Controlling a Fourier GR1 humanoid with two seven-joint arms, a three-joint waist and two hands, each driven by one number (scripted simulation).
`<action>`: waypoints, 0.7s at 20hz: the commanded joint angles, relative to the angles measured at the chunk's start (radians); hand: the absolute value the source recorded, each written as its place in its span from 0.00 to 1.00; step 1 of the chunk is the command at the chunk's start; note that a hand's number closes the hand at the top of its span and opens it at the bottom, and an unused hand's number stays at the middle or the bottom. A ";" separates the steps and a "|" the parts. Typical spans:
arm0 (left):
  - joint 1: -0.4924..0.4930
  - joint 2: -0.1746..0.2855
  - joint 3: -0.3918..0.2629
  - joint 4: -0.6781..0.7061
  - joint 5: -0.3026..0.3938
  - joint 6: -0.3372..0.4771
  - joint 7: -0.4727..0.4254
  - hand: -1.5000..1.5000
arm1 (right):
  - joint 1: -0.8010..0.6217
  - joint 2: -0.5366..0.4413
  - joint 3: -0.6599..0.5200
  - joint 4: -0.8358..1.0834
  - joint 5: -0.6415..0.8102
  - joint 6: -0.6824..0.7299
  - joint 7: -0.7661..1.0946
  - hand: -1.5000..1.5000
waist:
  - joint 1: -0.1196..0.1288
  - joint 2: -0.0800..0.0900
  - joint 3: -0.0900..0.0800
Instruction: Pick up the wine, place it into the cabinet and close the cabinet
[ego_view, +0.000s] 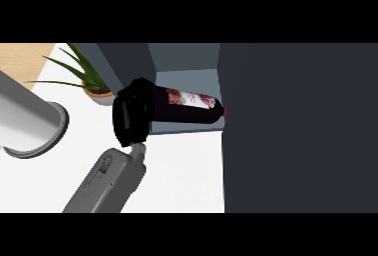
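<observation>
The wine bottle (193, 106) is dark with a red-and-white label and a red cap. It lies on its side with the neck pointing right, inside the opening of the cabinet (188, 76). My left hand (133, 114) is black and curled round the bottle's base, at the cabinet's left edge. Its grey forearm rises from the lower edge. The hand hides the bottle's bottom end. A thick grey cylinder (29, 125) at the left edge stands on the counter.
The cabinet's dark door (295, 130) stands open and fills the right side of the view. A potted plant (90, 80) with long green leaves stands just left of the cabinet. White counter (181, 175) lies below the opening.
</observation>
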 joint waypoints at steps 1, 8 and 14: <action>-0.086 -0.051 -0.010 0.219 0.037 -0.009 0.101 1.00 | 0.010 0.006 0.005 -0.096 -0.066 -0.004 0.036 0.00 | -0.023 0.039 -0.009; -0.138 -0.032 0.012 0.207 0.032 0.040 0.165 1.00 | 0.069 0.000 0.009 -0.123 -0.058 0.008 0.029 0.00 | -0.019 0.031 -0.007; -0.225 -0.030 0.019 0.239 0.007 0.100 0.182 1.00 | 0.015 0.008 -0.007 -0.082 -0.072 0.015 0.036 0.00 | -0.021 0.039 -0.007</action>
